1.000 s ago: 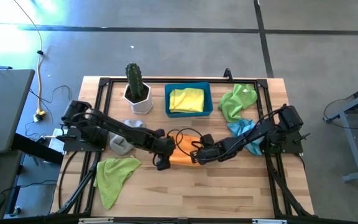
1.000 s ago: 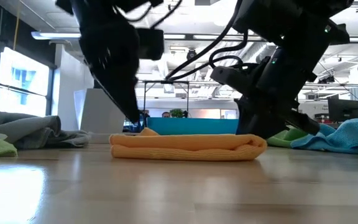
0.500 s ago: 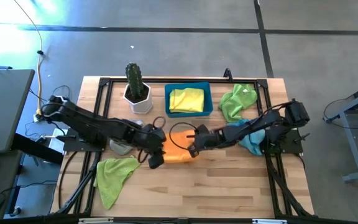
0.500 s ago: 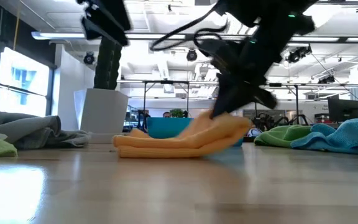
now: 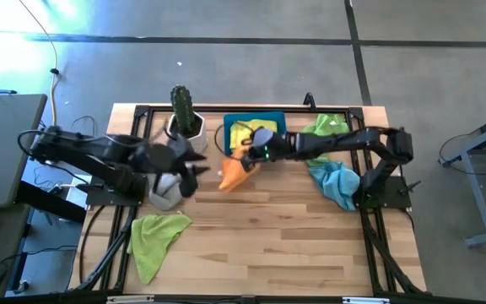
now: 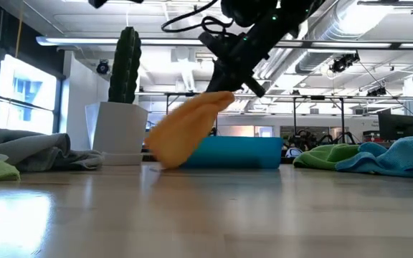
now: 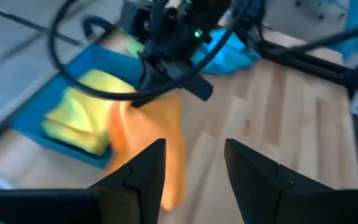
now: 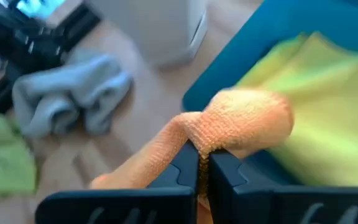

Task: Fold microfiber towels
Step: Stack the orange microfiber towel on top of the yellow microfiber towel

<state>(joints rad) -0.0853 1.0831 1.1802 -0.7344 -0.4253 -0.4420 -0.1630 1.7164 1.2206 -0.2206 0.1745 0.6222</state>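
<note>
My right gripper (image 5: 256, 153) is shut on the folded orange towel (image 5: 234, 174) just in front of the blue bin (image 5: 283, 139), where a yellow towel (image 5: 252, 134) lies. The orange towel (image 6: 185, 132) hangs slanting below the gripper (image 6: 229, 87). My left gripper (image 7: 194, 168) stands open and raised left of it, near the grey towel (image 5: 165, 191). A lime green towel (image 5: 155, 236) lies near the front left. Another green towel (image 5: 324, 135) and a light blue one (image 5: 336, 181) lie at the right. My right gripper pinches the orange towel's upper folded end (image 8: 201, 147) between its two fingers, several layers thick. The fingers slant down from the table's right side. The bundle hangs down toward the left; whether its lower end (image 6: 162, 162) touches the table, I cannot tell.
A cactus in a white pot (image 5: 185, 123) stands at the far left beside the bin. A black frame (image 5: 226, 110) runs round the table's edges. Bare wood (image 5: 268, 245) lies across the near half.
My right gripper has lifted the orange towel by its right end and carried it toward the far edge, up to the blue bin; the towel has gone from lying flat to hanging slanted. My left gripper has risen and drawn back toward the table's left, staying open.
</note>
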